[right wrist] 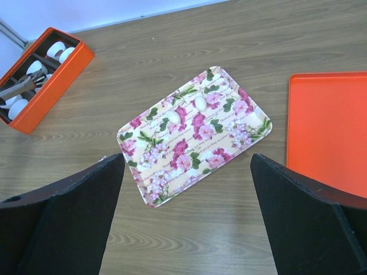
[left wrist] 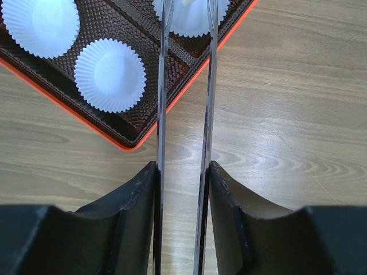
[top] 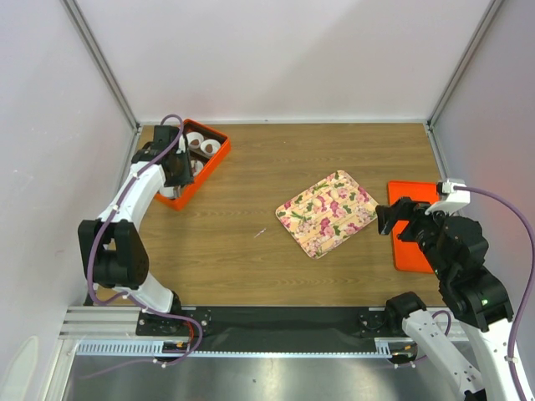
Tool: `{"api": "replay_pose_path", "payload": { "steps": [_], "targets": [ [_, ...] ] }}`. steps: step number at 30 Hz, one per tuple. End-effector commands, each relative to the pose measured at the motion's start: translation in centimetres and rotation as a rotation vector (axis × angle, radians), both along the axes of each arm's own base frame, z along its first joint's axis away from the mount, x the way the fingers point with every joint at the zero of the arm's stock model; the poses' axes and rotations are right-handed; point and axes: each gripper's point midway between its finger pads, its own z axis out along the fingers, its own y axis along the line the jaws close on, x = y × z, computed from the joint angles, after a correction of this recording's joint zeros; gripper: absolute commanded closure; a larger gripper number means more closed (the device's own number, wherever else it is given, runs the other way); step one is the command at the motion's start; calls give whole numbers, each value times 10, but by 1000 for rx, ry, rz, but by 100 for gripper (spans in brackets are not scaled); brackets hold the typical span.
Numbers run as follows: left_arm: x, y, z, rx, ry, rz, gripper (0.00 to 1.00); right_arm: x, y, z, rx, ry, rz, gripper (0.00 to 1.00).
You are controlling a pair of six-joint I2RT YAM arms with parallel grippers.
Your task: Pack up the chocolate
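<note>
Left gripper pinches metal tongs at the cup box; right gripper is spread wide, facing the flowered tray.

The left gripper (left wrist: pixel 183 172) presses its fingers on the two blades of the metal tongs (left wrist: pixel 162 114). The blades run straight ahead with a narrow gap between them, and their tips lie over a white paper cup (left wrist: pixel 186 20) in the orange box (right wrist: pixel 57 94). Two more cups (left wrist: pixel 110 74) sit on the box's dark liner left of the blades, plain white inside. The right gripper (right wrist: pixel 186 166) hangs with its fingers far apart above the table (right wrist: pixel 229 46). The flowered tray (right wrist: pixel 229 120) is below and ahead of it, with a flat orange lid (right wrist: pixel 327 126) beside the tray. Two small pale ovals (right wrist: pixel 200 103) lie on the tray. In the top view the cups by the left gripper show brownish centres, too small to tell as chocolate. Its place, long axis and heading relative to either gripper therefore cannot be told.
</note>
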Motion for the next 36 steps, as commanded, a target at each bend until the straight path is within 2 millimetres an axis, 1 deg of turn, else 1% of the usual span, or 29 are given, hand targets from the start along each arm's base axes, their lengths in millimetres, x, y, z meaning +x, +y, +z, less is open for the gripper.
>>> {"api": "replay_pose_path", "payload": {
  "steps": [1,4,7,10,11,13,14,15,16,17,18,19,21,22,23,24,26,27,29,30,31,32,33,34,35,36],
  "targets": [
    [4,6,26,18,-81,-1,55,-4,-2,13,13,-37,-6,0],
    [3,6,27,18,-78,-1,52,-4,-2,15,17,-41,-4,0],
    [2,7,32,20,-87,1,52,-4,-2,15,14,-40,-6,0],
    [0,7,44,19,-108,1,52,-4,-3,16,16,-44,-6,0],
    [2,5,53,9,-129,-5,52,-4,-3,16,15,-43,-6,1],
    [-2,-1,69,-5,-150,-29,53,-5,-2,18,20,-45,-2,0],
    [0,-6,86,-16,-186,-46,53,-4,-1,19,21,-42,-1,0],
    [-1,-11,94,-18,-199,-60,54,-4,0,21,25,-45,7,0],
    [-6,-23,107,-18,-224,-100,54,-5,1,23,26,-49,10,0],
    [-7,-33,121,-27,-257,-133,53,-4,2,24,25,-43,14,0],
    [-11,-51,130,-33,-276,-184,53,-4,1,24,20,-40,14,0],
    [-17,-60,142,-41,-304,-209,53,-4,1,25,17,-40,13,0],
    [-25,-83,155,-56,-337,-278,53,-4,-2,25,11,-40,0,0],
    [-35,-105,162,-69,-358,-333,53,-4,-2,26,10,-42,-3,0],
    [-40,-114,162,-77,-364,-349,53,-4,-3,25,10,-38,-6,0],
    [-50,-139,163,-113,-367,-414,53,-3,-3,24,8,-37,-6,0],
    [-60,-160,162,-149,-378,-465,53,-3,-3,22,11,-29,-9,0],
    [-70,-177,161,-170,-378,-509,53,-3,-3,21,10,-27,-10,0],
    [-77,-193,159,-187,-389,-543,52,-2,-3,20,7,-20,-12,1],
    [-85,-206,159,-204,-390,-572,52,-2,-3,20,6,-22,-13,0],
    [-87,-212,156,-215,-386,-578,52,-1,-3,19,1,-18,-14,0],
    [-91,-218,150,-224,-372,-586,52,-1,-5,19,-3,-18,-21,0],
    [-96,-232,147,-250,-365,-599,52,0,-5,19,-10,-17,-24,0],
    [-100,-239,143,-257,-356,-606,52,0,-6,18,-15,-17,-28,0],
    [-102,-245,134,-253,-342,-612,52,2,-7,19,-17,-19,-32,0],
    [-107,-260,126,-260,-328,-630,52,2,-7,19,-19,-18,-33,0]
  ]
}}
